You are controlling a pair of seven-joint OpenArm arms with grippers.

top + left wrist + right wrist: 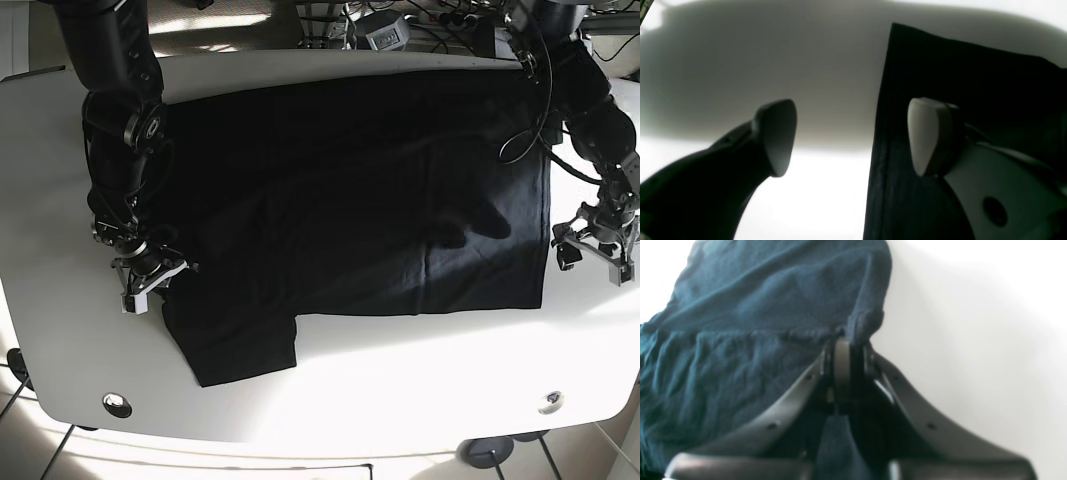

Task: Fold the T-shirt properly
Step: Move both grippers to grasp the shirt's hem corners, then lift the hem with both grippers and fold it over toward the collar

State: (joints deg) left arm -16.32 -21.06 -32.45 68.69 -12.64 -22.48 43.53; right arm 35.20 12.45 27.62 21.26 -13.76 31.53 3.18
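Note:
A dark T-shirt (350, 190) lies spread flat on the white table (400, 380), with one sleeve (240, 350) sticking out toward the front. My right gripper (150, 278) is at the shirt's left edge. In the right wrist view it (845, 343) is shut on a bunched fold of the cloth (740, 340). My left gripper (597, 250) sits just beyond the shirt's right edge. In the left wrist view it (853, 140) is open, with one finger (927, 136) over the cloth (973, 73) and the other (780, 136) over bare table.
Cables and devices (390, 25) crowd the far edge of the table. Two round metal caps sit near the front corners. Bare white table surface runs along the front and both sides of the shirt.

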